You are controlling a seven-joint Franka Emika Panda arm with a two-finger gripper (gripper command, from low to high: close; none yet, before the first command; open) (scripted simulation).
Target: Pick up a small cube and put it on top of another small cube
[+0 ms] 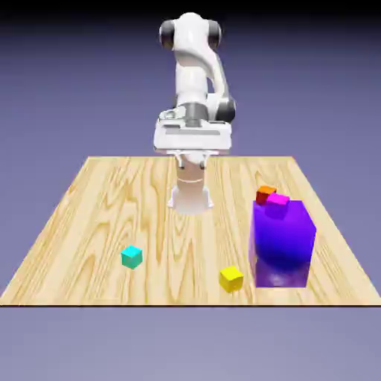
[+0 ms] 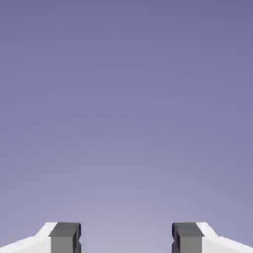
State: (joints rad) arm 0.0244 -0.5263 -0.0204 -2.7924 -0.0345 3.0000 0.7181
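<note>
On the table [image 1: 178, 275], 1 teal cube [image 1: 132, 257] left of 1 yellow cube [image 1: 231, 279].

big purple block [image 1: 283, 249] on wooden tbl [image 1: 178, 286]. sm. magenta cube [image 1: 277, 205] on top of it, sm. orange cube [image 1: 265, 193] behind. to exterior view's left: sm. yellow cube [image 1: 231, 279] near, sm. teal cube [image 1: 132, 257] well apart.

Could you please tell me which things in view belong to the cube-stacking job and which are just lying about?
For the job:
- teal cube
- yellow cube

Apparently just lying about:
- purple block
- magenta cube
- orange cube
</note>
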